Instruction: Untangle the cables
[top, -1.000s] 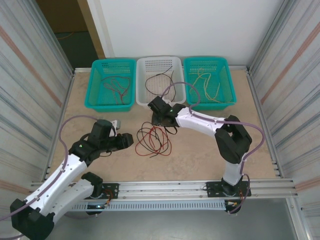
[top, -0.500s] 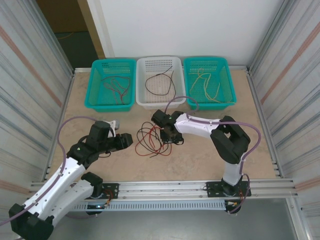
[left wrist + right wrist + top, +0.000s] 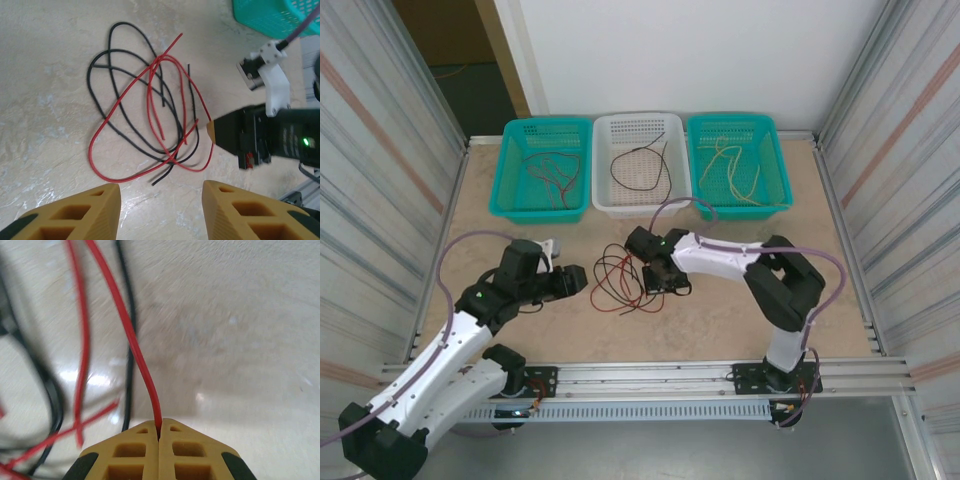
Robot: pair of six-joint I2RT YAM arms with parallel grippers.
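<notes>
Top external, three baskets [image 3: 638, 207], right gripper [image 3: 160, 431] clamped on one red cable [image 3: 131, 340], left gripper [image 3: 160, 187] open

The red cable [image 3: 137, 355] runs into the right gripper [image 3: 160, 427], its end hidden

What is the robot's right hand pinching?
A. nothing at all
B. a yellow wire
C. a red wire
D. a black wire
C: in the right wrist view, the right hand is squeezed shut, and a red wire runs straight out from its closed tip across the table.
</notes>
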